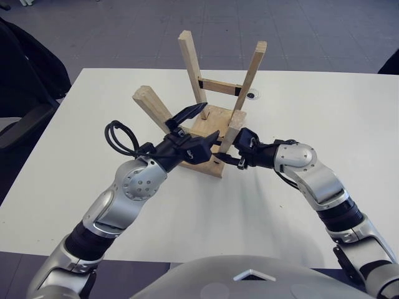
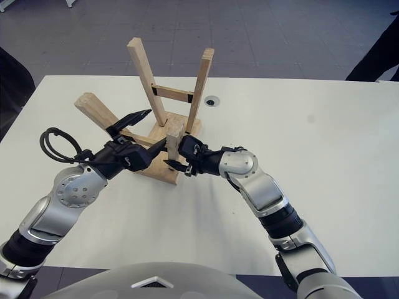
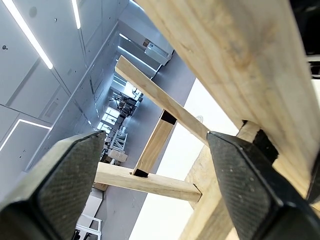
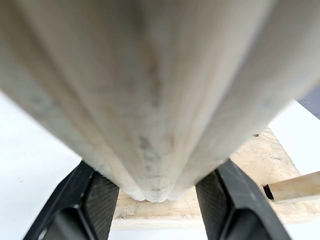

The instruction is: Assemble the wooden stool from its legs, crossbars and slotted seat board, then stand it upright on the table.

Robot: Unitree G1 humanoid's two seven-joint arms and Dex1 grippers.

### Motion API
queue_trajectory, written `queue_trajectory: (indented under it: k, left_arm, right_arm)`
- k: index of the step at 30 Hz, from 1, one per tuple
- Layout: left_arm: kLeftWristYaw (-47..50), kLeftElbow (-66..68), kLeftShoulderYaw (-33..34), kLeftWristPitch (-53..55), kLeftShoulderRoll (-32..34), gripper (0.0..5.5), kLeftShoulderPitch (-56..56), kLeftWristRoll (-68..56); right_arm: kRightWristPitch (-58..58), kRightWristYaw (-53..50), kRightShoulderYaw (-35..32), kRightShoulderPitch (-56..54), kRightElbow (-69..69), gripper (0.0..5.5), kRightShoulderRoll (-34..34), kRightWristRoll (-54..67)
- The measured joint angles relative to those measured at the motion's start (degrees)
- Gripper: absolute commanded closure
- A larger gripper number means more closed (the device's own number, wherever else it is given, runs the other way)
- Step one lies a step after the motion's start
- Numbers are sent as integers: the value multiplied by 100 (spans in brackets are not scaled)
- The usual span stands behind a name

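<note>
Your right gripper (image 2: 179, 156) clamps the near leg (image 2: 174, 134), upright on the seat (image 2: 159, 174); your left gripper (image 2: 156, 128) is open, just left.

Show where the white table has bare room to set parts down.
Bare: white table right of the right arm, and the near strip between both arms. Crowded: centre, where the left gripper and right gripper flank the upturned pale wooden stool.

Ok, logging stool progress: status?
Left gripper open at seat board. Right gripper shut on near leg. Stool upside down, one tilted leg beside left gripper.
</note>
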Motion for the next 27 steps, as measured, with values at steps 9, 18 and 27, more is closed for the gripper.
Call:
queue_trajectory:
  k: [9, 18, 27]
  left_arm:
    - [725, -91, 1928, -798, -255, 175, -723, 43]
    - [217, 626, 4659, 1304, -922, 209, -1242, -3101]
    - [-886, 2347, 4502, 1562, -1707, 249, -165, -4279]
  right_arm:
    - [-4, 0, -24, 40, 46, 347, 0, 5]
    - [-178, -14, -124, 197, 49, 347, -65, 20]
    - [-178, 17, -196, 272, -56, 347, -192, 29]
